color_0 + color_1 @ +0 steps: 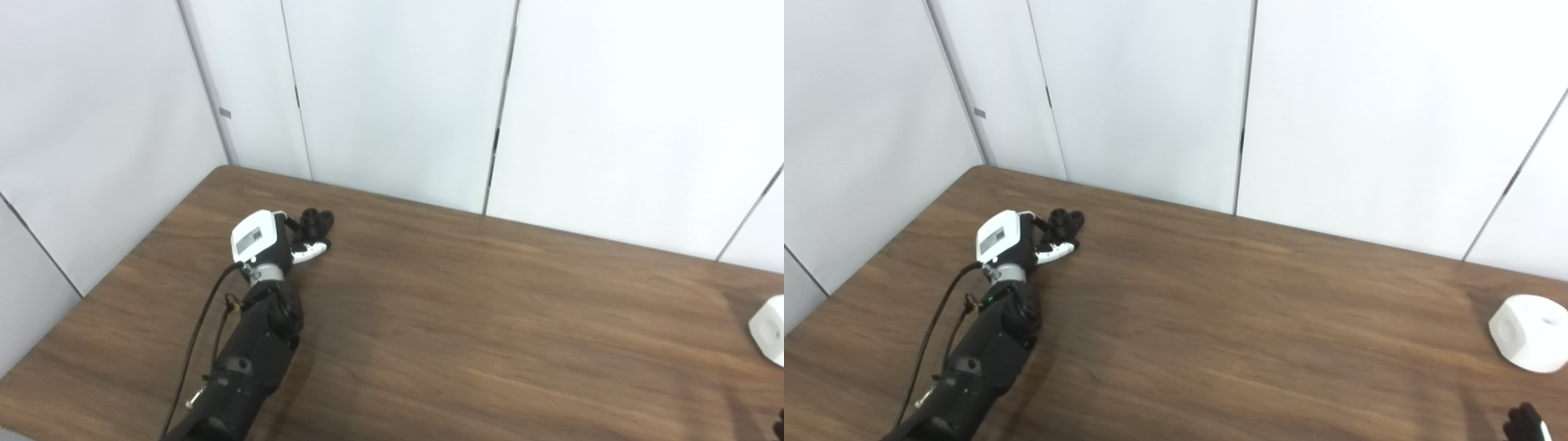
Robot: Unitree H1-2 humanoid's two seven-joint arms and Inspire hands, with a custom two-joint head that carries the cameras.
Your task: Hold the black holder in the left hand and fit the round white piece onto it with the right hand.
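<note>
The black holder [316, 223] sits on the brown wooden surface [465, 318] at about ten o'clock from the middle of it, near the far left corner. It is a small lumpy body with round sockets opening upward; its long axis appears to run from seven o'clock toward one o'clock, though it is too small to be sure.

The left hand [278, 242] lies against the holder's near side, the arm reaching up from the bottom edge toward twelve o'clock. One white-tipped finger [309, 250] stretches along the surface just below the holder and touches or nearly touches it. A second, black finger reaches from the hand to the holder's far left side, but I cannot tell whether the hand is closed on the holder or merely beside it. A grey label sits on that white back cover; its writing is too small to read. Black cables [199, 334] trail along the forearm.

The round white piece [1529, 332] rests on the surface far off at three o'clock, well apart from the holder. It is a chunky faceted body with a hole in its top face and another recess facing nine o'clock.

Only the dark tip of the right hand [1526, 422] shows at the bottom right corner, near the white piece but not touching it; whether its fingers are apart or together cannot be told.
</note>
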